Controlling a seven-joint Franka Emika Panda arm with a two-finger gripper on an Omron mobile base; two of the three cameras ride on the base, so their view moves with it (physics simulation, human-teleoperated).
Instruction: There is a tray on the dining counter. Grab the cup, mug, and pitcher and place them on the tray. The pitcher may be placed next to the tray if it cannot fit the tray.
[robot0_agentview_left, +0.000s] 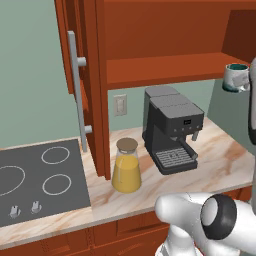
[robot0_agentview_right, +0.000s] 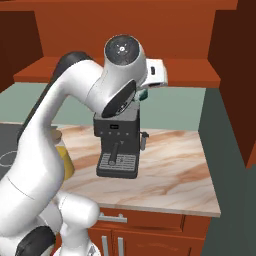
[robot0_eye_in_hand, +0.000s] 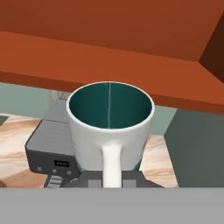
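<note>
While the mug (robot0_eye_in_hand: 109, 131) sits right up against the hand camera, its white loop handle runs straight down toward the lens and its dark teal inside faces up, rim level, mug upright. And the gripper (robot0_eye_in_hand: 112, 181) is clenched on that handle, the grey finger ends pressed in at either side of its lower end! From the left base camera the mug (robot0_agentview_left: 235, 77) hangs in the air at the far right, up at the height of the lower cabinet shelf (robot0_agentview_left: 165, 67), well above the marbled counter (robot0_agentview_left: 220, 160), with the white forearm running down beside it. From the right base camera the big white arm (robot0_agentview_right: 75, 115) arches across, and a teal and white sliver of the mug (robot0_agentview_right: 143, 93) peeks out just past the wrist, above the coffee machine (robot0_agentview_right: 118, 145). Down on the counter, the pitcher (robot0_agentview_left: 126, 167) stands upright near the front edge, brown cork lid on, orange-yellow liquid filling its wide base. It is just left of the grey coffee machine (robot0_agentview_left: 172, 130), apart from it, and just right of the open cabinet door (robot0_agentview_left: 82, 85) with its long steel handle. Left of the pitcher the dark cooktop (robot0_agentview_left: 42, 180) takes up the counter's left end, white rings showing. Back on the right base camera, the counter's right end is bare stone up to the grey-green wall (robot0_agentview_right: 175, 110).
</note>
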